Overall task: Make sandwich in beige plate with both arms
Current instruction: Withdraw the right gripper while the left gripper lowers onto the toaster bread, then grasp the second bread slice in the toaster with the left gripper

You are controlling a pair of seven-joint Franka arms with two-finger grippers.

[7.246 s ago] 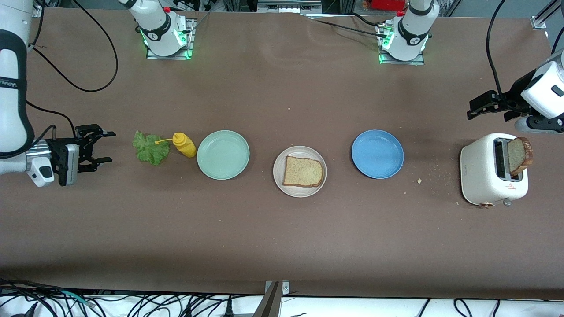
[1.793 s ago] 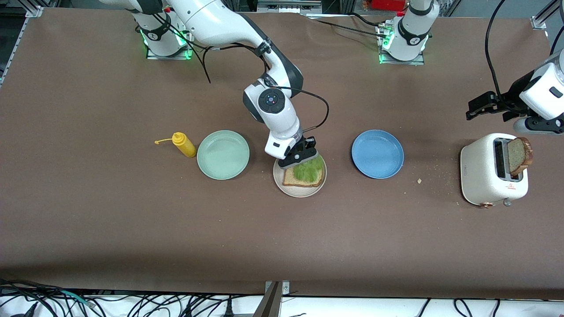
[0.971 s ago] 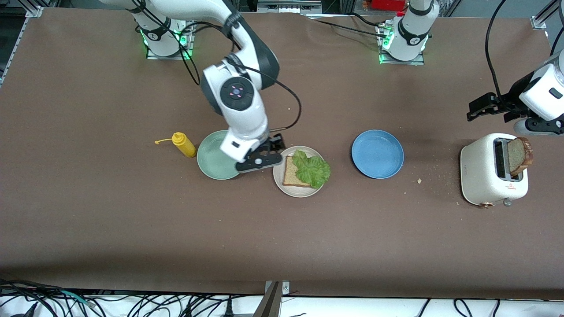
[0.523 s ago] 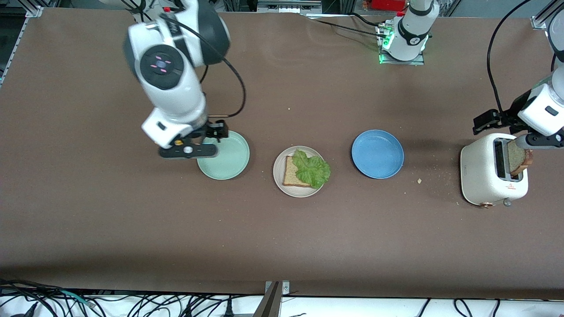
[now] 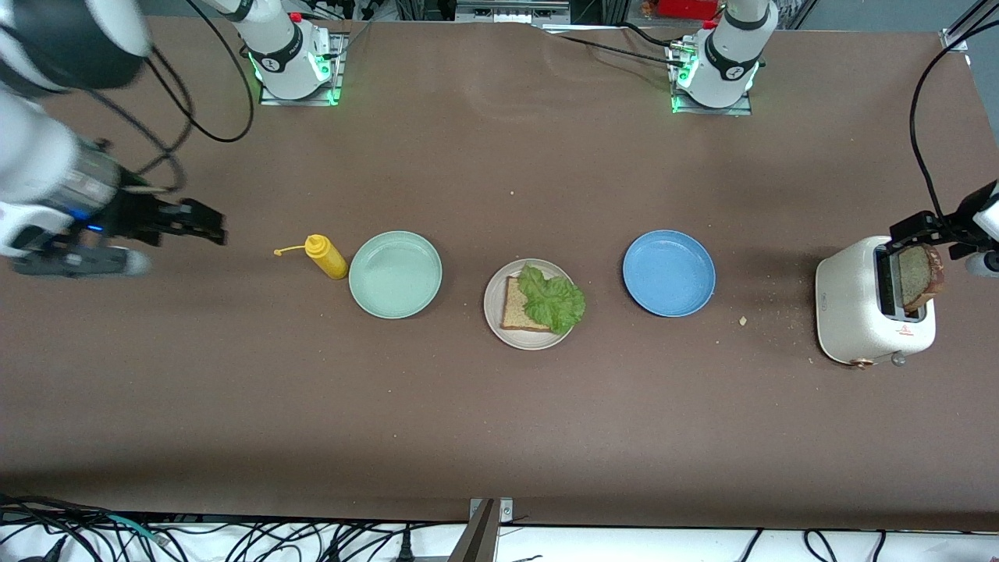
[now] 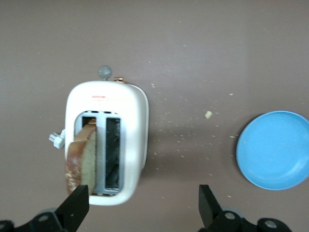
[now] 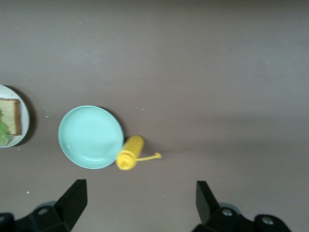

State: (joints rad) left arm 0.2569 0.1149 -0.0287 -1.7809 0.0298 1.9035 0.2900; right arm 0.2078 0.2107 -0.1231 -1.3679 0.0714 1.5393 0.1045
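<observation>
Left pincer (image 6: 140,212) with fingers apart, empty, hanging over the toaster (image 5: 872,311) at the left arm's end of the surface (image 5: 499,421), high above the toast slice (image 5: 919,277) standing in the slot. Right pincer (image 5: 199,225) also apart and empty, still drawing back to the right arm's end, near the yellow bottle (image 5: 326,257) and mint-green plate (image 5: 395,274). Beige plate (image 5: 494,316) in the middle, between mint-green and blue plate (image 5: 669,272), already carrying one bread slice (image 5: 515,308) under the lettuce (image 5: 552,299).

Step in hand, probably: taking the second slice. Next: lowering around the toast, closing gently, lifting straight up.

Left gripper (image 5: 929,234) spread wide, raised at its table end, right gripper (image 5: 204,222) likewise wide, raised
</observation>
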